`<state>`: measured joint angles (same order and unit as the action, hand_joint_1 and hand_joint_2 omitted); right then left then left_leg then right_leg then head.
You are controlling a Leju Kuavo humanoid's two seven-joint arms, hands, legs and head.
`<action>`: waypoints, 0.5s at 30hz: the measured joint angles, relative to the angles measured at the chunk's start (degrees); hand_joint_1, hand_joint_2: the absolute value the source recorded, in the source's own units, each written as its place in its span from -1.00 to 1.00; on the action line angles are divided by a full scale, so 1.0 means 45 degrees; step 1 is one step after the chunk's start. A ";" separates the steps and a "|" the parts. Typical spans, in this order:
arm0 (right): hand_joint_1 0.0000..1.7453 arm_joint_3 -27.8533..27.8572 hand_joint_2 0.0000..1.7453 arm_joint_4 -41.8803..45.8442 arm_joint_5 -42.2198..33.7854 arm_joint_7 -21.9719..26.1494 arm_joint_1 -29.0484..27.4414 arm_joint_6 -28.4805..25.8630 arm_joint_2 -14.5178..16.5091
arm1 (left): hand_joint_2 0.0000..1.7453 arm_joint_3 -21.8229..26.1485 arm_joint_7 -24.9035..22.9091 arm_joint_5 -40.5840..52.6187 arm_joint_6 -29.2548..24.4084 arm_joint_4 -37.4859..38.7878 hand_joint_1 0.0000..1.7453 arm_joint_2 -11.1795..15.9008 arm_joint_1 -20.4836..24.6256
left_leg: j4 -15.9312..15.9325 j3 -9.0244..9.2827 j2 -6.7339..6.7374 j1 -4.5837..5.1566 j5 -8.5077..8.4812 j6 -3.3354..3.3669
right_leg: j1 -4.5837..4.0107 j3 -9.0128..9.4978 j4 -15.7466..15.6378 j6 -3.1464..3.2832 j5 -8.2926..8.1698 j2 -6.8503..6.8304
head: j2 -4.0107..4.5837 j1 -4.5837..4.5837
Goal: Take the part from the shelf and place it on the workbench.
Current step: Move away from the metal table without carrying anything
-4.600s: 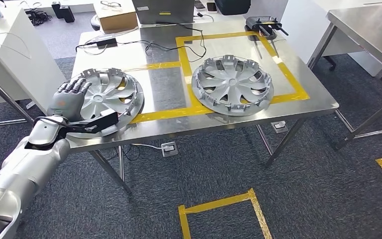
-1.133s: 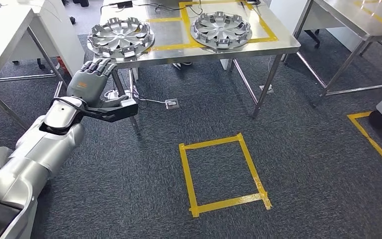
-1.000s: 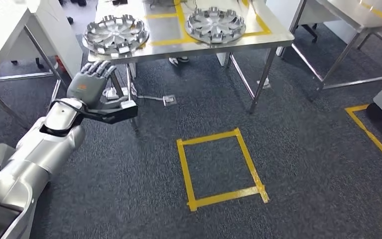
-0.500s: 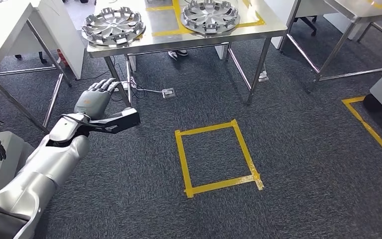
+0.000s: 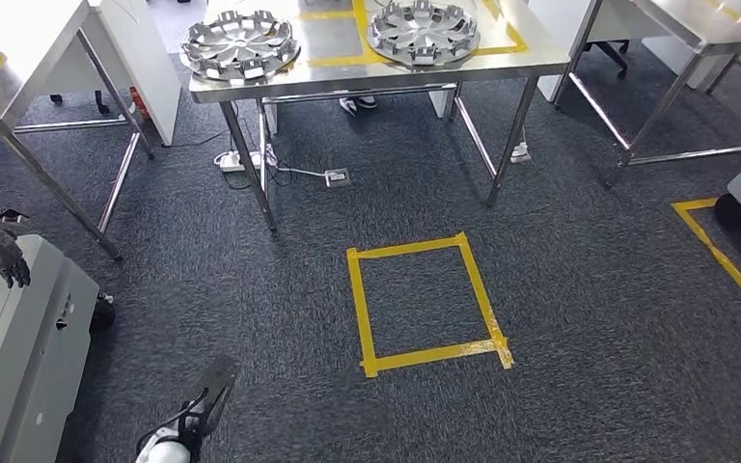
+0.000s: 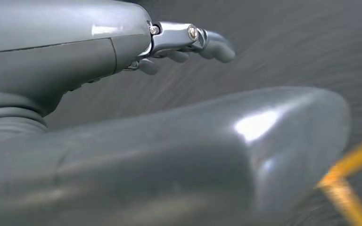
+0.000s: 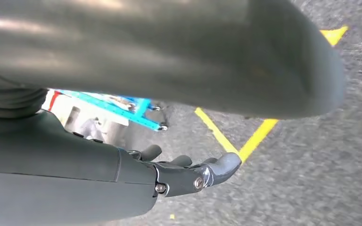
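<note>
I'm seeing two silver hubcaps lying flat on the steel workbench [image 5: 386,77] at the far end of the head view: the left hubcap [image 5: 239,44] is sitting close to the table's near-left corner, and the right hubcap [image 5: 423,29] is resting inside a yellow tape outline, its far rim cut off by the frame's top edge. Both are showing notched rims and curved spokes. Nothing is touching them.

Between me and the workbench, dark grey carpet is lying open, with a yellow tape square [image 5: 427,303] marked on it. Another robot's white wheeled base is crowding the near-left, and more steel tables are standing at the far left and far right.

My left hand [image 6: 122,136] is hanging over blurred carpet, fingers [image 6: 202,42] loosely apart and holding nothing. My right hand [image 7: 122,174] is looking the same, fingers [image 7: 217,172] spread and bare over the carpet, near a yellow tape corner. A blue frame behind it is too blurred to make out.
</note>
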<state>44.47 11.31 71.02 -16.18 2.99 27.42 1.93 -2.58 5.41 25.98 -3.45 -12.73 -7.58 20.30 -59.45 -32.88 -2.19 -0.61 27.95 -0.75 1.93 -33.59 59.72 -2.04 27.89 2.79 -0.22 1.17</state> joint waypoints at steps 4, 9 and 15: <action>-1.00 0.0142 -1.00 -0.0001 -0.0129 0.0239 -0.0106 -0.0002 0.0046 | -1.00 0.2414 -0.1164 -0.2122 -0.0203 0.0252 -1.00 0.0203 -0.1973 | -0.0229 -0.0143 -0.0054 -0.0052 0.0176 -0.0291 | -0.0059 0.0031 -0.0015 0.0449 -0.0026 -0.0447 | 0.0000 0.0005; -1.00 0.0276 -1.00 -0.0001 -0.0256 0.0483 -0.0050 -0.0002 0.0056 | -1.00 0.4149 -0.1103 -0.2593 -0.0196 0.0388 -1.00 0.0361 -0.3030 | -0.3394 -0.1556 0.0365 -0.0049 0.1676 -0.0421 | -0.0115 0.0009 -0.0045 0.0643 -0.0039 -0.1217 | 0.0000 0.0033; -1.00 0.0435 -1.00 0.0004 -0.0345 0.0673 0.0145 -0.0002 0.0072 | -1.00 0.4890 -0.0646 -0.2659 -0.0033 0.0404 -1.00 0.0325 -0.3223 | -0.0107 0.0300 0.1187 0.0060 0.0315 -0.0158 | -0.0206 0.0069 -0.0038 0.0421 -0.0079 -0.1988 | 0.0000 0.0016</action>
<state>46.43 11.32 69.47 -13.15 3.65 27.41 2.26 19.43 2.51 14.02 -3.60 -10.91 -6.11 5.79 -59.93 -31.54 3.15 -0.34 29.37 -1.46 1.00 -33.28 59.55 -0.15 27.53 -6.15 -0.22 1.25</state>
